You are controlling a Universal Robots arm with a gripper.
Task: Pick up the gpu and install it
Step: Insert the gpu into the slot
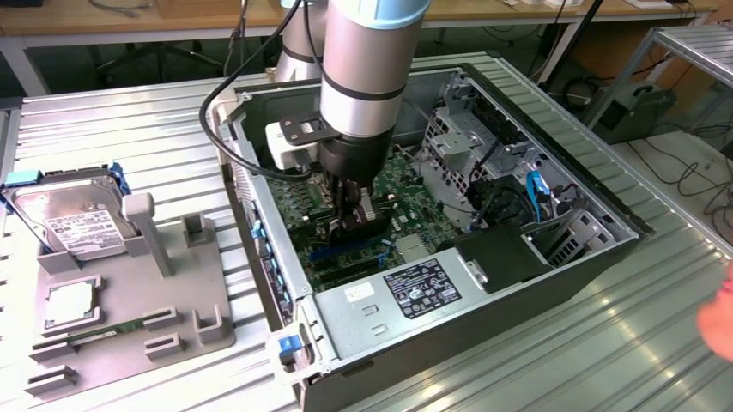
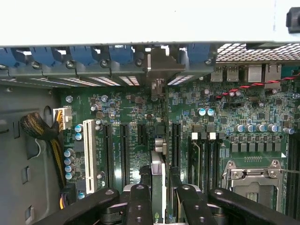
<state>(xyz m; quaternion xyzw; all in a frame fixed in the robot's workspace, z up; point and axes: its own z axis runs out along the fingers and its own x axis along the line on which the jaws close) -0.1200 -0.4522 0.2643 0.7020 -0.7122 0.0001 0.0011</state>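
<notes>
White labels were present on the hard drive (image 1: 71,225) and the power supply (image 1: 418,289); print on neither label was legible.

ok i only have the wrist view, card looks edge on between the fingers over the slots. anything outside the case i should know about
Observer: A person's hand shows at the exterior view's right edge, apart from the computer case.
Operator: whats on the other side
Observer: A grey holder lies on the table at the exterior view's left of the case, with the hard drive propped in it.
Operator: and the arm
Observer: It stands upright over the open case, the gripper shut on the gpu low over the motherboard.
</notes>
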